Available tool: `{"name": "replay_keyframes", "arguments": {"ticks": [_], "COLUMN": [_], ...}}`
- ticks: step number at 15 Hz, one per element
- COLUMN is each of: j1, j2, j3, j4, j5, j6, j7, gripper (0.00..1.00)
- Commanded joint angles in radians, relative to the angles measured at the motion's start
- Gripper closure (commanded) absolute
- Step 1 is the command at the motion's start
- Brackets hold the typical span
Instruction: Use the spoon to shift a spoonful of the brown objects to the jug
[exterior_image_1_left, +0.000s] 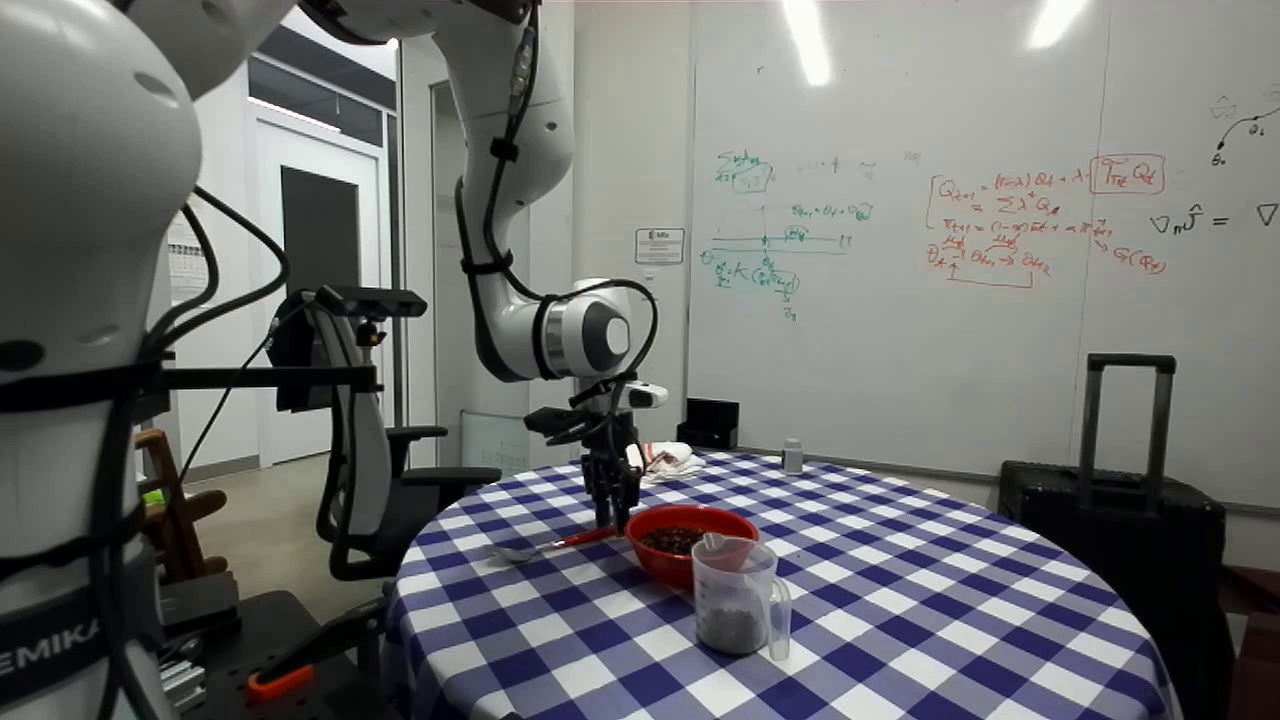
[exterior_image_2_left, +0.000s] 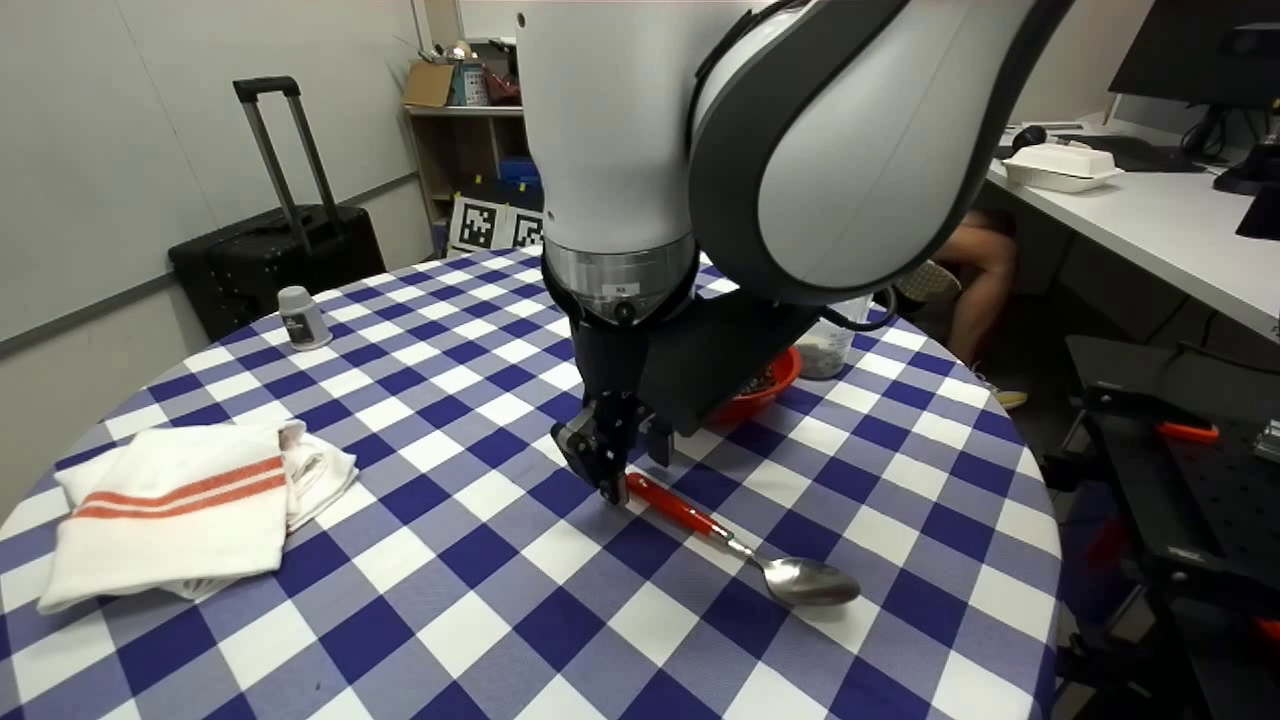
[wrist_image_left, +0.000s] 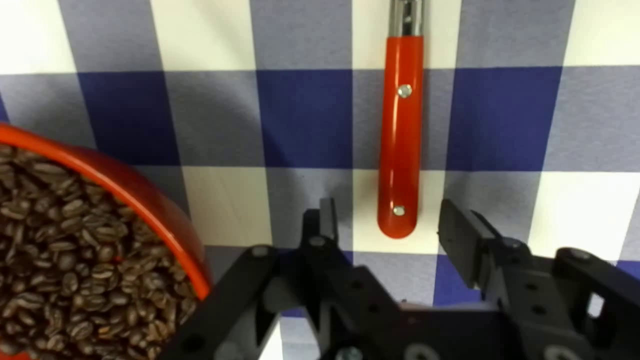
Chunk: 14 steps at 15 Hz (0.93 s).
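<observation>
White and Rounded, Trimmed in Black

The arm (exterior_image_1_left: 515, 150) wears a smooth, bulbous white shell, pitted here and there with small recesses (exterior_image_1_left: 20, 355). Low on its body, a dark band (exterior_image_1_left: 50, 612) carries pale lettering (exterior_image_1_left: 50, 643) reading "EMIKA". Black cables (exterior_image_1_left: 284, 262) loop off the shell, tied down by black straps (exterior_image_1_left: 487, 267). A round dark-grey cap (exterior_image_1_left: 605, 335) covers one joint. In an exterior view, a broad charcoal strip (exterior_image_2_left: 725, 200) curves round a white panel (exterior_image_2_left: 870, 150), near a silvery ring (exterior_image_2_left: 590, 275) with a tiny label (exterior_image_2_left: 620, 289). The gripper (wrist_image_left: 385, 218) is black, its linkages dotted with round pins (wrist_image_left: 421, 352), its fingers (wrist_image_left: 462, 245) blocky.
</observation>
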Motion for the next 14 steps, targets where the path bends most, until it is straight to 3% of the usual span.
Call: {"name": "replay_keyframes", "arguments": {"ticks": [1, 3, 9, 14], "j1": [-0.04, -0.086, -0.205, -0.254], "j2": [-0.122, -0.222, -0.557, -0.852], "j3": [0.019, 0.037, 0.087, 0.035], "j4": [-0.094, -0.176, -0.382, -0.578], "j5": [0.075, 0.128, 0.362, 0.354], "j6": [-0.051, -0.112, -0.257, -0.243], "j7": [-0.109, -0.187, -0.464, -0.56], "gripper": [0.11, 0.0, 0.0, 0.0]}}
